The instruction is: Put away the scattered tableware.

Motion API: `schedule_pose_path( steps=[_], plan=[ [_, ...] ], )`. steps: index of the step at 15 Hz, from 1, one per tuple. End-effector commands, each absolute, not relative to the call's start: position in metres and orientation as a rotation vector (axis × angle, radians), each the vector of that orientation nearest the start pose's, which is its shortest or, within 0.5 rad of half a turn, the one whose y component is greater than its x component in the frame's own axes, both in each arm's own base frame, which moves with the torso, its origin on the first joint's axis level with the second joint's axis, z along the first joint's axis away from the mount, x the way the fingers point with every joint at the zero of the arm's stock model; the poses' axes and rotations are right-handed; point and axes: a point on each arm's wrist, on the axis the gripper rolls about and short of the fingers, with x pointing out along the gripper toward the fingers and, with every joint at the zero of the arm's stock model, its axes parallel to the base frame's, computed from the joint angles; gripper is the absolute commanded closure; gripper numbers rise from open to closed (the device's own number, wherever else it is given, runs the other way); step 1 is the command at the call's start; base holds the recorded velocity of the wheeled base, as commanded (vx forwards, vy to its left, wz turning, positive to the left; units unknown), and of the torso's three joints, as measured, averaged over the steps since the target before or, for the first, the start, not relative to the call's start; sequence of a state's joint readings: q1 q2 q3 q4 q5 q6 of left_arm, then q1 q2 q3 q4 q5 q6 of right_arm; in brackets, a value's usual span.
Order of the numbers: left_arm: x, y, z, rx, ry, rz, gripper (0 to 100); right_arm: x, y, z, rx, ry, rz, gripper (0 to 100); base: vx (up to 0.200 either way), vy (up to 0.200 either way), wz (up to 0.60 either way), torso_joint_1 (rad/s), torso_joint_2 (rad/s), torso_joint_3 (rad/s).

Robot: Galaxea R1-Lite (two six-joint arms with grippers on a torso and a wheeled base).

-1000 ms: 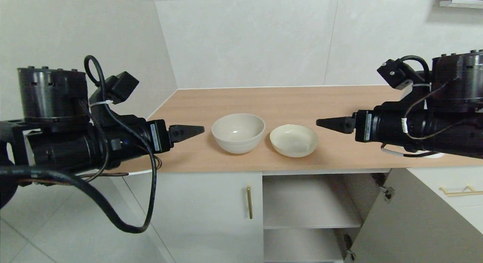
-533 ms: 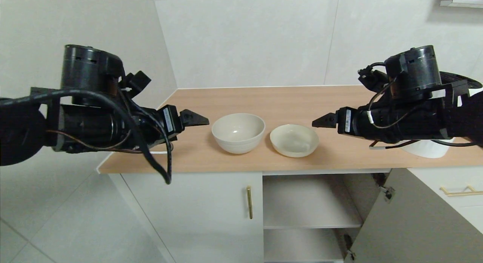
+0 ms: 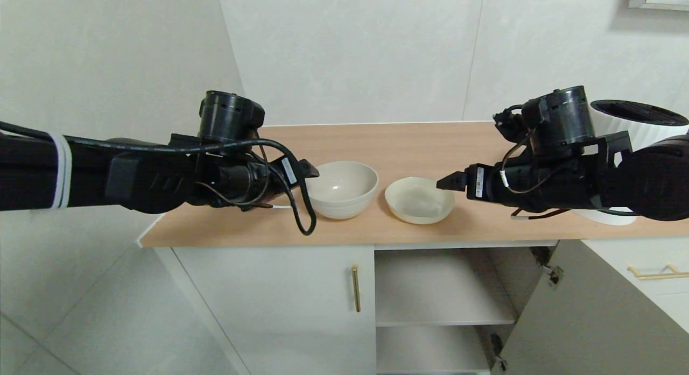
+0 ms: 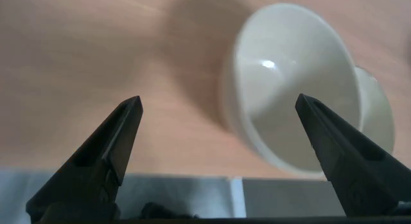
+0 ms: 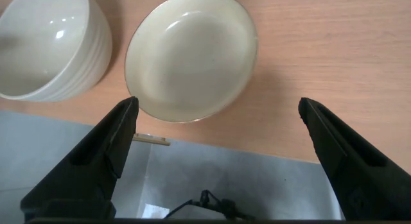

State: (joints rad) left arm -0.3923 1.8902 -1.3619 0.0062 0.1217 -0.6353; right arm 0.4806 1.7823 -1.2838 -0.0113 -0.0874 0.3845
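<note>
Two cream bowls stand side by side on the wooden counter (image 3: 409, 143). The deep bowl (image 3: 340, 189) is on the left, the shallow bowl (image 3: 420, 200) on the right. My left gripper (image 3: 311, 171) hovers just left of the deep bowl's rim. In the left wrist view its fingers (image 4: 109, 153) are spread wide, open, with the deep bowl (image 4: 289, 115) ahead of them and nothing between. My right gripper (image 3: 447, 181) is over the shallow bowl's right rim. It is open too, with the shallow bowl (image 5: 191, 54) in front of it and the deep bowl (image 5: 51, 44) beside that.
A white round container with a dark top (image 3: 638, 122) stands on the counter behind my right arm. Below the counter a cabinet is open, showing bare shelves (image 3: 441, 289), its door (image 3: 581, 310) swung out to the right. The left door has a gold handle (image 3: 355, 288).
Both arms have stretched forward over the counter. The left gripper has closed in on the deep bowl, the right one on the shallow bowl. The bowls have not moved.
</note>
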Motion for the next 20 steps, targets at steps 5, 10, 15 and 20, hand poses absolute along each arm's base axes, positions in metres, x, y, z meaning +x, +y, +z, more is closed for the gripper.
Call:
schedule_pose_path(
  steps=[5, 10, 15, 20],
  plan=[
    [0.358, -0.153, 0.186, -0.473, 0.599, -0.103, 0, 0.305, 0.157, 0.225, 0.232, 0.535, 0.289, 0, 0.0, 0.0, 0.0, 0.0, 0.0, 0.0],
    [0.357, -0.152, 0.188, -0.475, 0.595, -0.106, 100, 0.305, 0.157, 0.225, 0.234, 0.534, 0.289, 0, 0.0, 0.0, 0.0, 0.0, 0.0, 0.0],
    [0.356, -0.152, 0.189, -0.475, 0.594, -0.108, 100, 0.305, 0.158, 0.227, 0.237, 0.528, 0.292, 0, 0.0, 0.0, 0.0, 0.0, 0.0, 0.0],
    [0.345, -0.151, 0.198, -0.474, 0.585, -0.125, 100, 0.31, 0.168, 0.22, 0.208, 0.533, 0.269, 0, 0.0, 0.0, 0.0, 0.0, 0.0, 0.0]
  ],
)
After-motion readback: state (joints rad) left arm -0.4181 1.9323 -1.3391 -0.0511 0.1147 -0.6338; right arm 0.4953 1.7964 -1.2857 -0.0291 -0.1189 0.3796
